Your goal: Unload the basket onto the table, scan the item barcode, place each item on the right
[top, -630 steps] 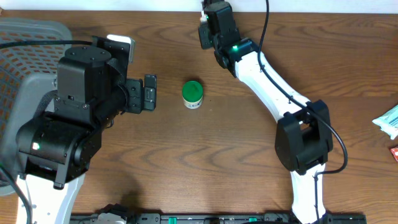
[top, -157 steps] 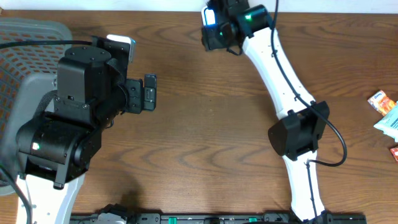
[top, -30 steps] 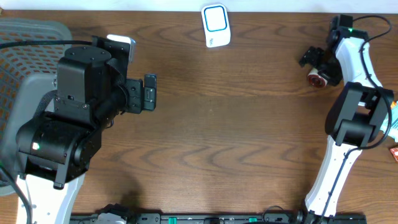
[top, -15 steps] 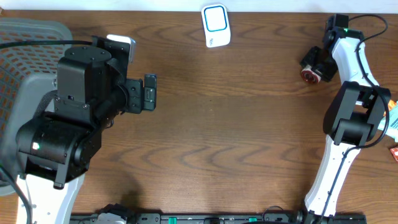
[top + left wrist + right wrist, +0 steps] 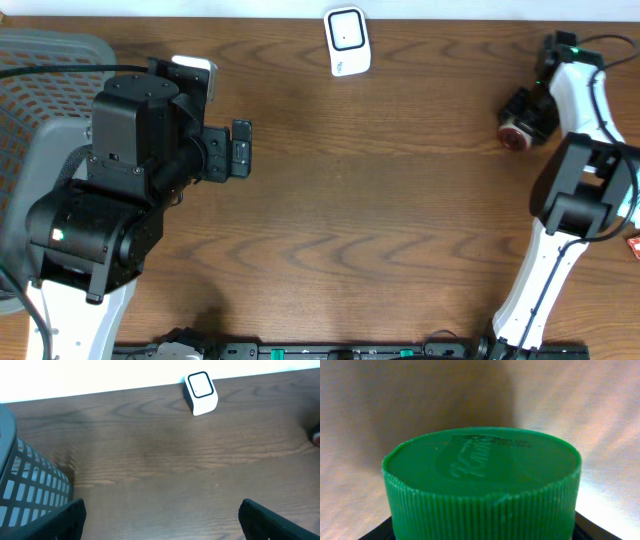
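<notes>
Right now we can see the right gripper [image 5: 518, 120] far over on the right side of the brown worktop [image 5: 400, 200]. It is clamped on a small jar [image 5: 513, 137]. From above, we only see a round reddish end of the jar, poking out just under the black gripper. In the right wrist view, the jar's green cap [image 5: 480, 470] fills the lower middle of the picture. The cap has little ridges all around its side and a raised word on top that we cannot read. Dark bits of the gripper show at both bottom corners, right beside the cap. We cannot tell if the jar is touching the worktop or is up in the air.

The white scanner [image 5: 346, 40] sits at the back edge of the worktop, near the middle. It has a pale square with a dark outline on top. The jar is well apart from it, off to the right.

The left gripper [image 5: 241, 148] is on the left side, and its jaws are wide apart with nothing between them. A grey basket [image 5: 30, 60] with lots of holes sits at the far left. At the right edge lie a pale packet [image 5: 625, 190] and something small and red [image 5: 634, 245].
</notes>
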